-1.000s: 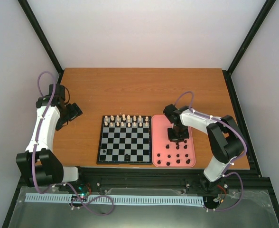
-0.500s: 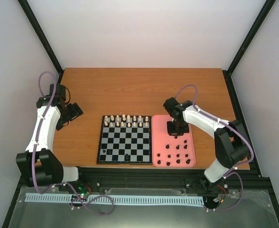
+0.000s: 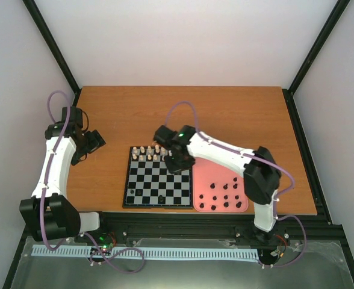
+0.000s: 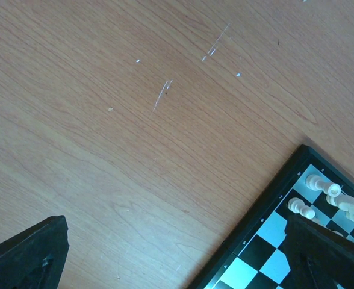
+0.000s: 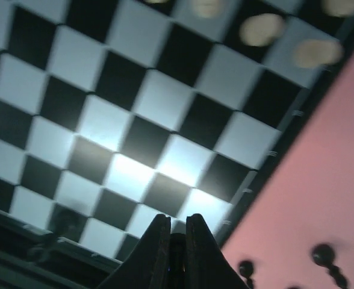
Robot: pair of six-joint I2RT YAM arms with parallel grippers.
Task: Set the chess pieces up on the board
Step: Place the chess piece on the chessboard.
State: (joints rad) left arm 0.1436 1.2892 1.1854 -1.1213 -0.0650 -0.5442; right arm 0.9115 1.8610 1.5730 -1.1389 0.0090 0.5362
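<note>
Right arm swung off pink tray (image 3: 236, 176); right gripper (image 3: 178, 161) now above board (image 3: 159, 179), far-right squares.
Top view: two black pieces (image 3: 160, 197) on near rows, most left in tray; white pieces (image 3: 157, 153) ranked.
Left wrist: left gripper (image 4: 176, 241) spread wide over table (image 4: 135, 120), idle.
Right wrist: fingers (image 5: 156, 241) pinched on dark sliver, likely black piece (image 5: 177, 250); placement pending.
</note>
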